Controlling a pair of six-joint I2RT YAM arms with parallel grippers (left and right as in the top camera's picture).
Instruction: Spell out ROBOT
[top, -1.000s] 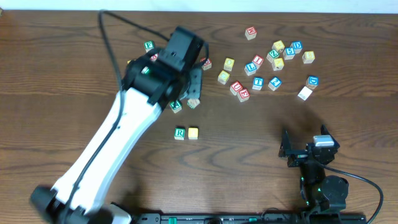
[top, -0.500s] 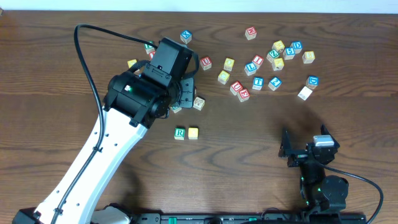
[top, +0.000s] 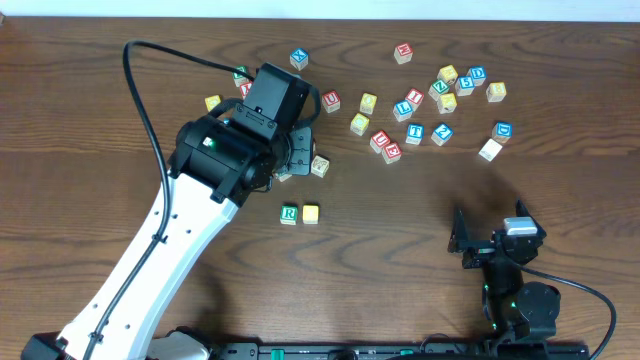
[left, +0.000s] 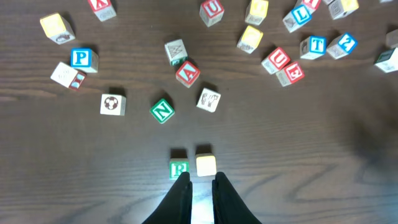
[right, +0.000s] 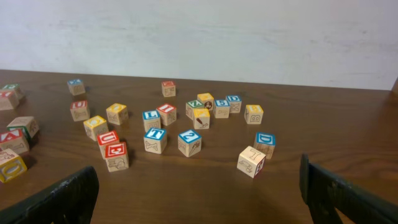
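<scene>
- Left wrist view is showing the left gripper (left: 198, 186) hanging over the wooden table (left: 323, 162). Its jaws are standing narrow, with a slim gap between them and nothing in it.
- Far to the left of the jaws and well ahead of them, a blue P block (left: 80, 58) is sitting beside other loose blocks.
- Nearer in, ahead and to the left of the jaws, a block with a ball picture (left: 112, 104) and a green N block (left: 162, 111) are lying apart from each other.
- Just ahead of the left fingertip (left: 179, 190), the green R block (left: 179, 168) is resting flat on the table.
- Just beside the R, ahead of the right fingertip (left: 222, 193), a pale yellow block (left: 206, 165) is sitting. Its letter cannot be read.
- Farther ahead of the jaws, roughly in line with them, a red A block (left: 187, 73) is lying turned at an angle.
- Far ahead and to the right of the jaws, the blue T block (left: 316, 45) is lying among scattered blocks, well apart from the R.
- Over on the right wrist view, the right gripper (right: 198, 180) is holding its jaws wide and gripping nothing. The T block is sitting ahead of them, slightly left of their middle, and a blue D block (right: 265, 142) is lying ahead toward the right jaw.
</scene>
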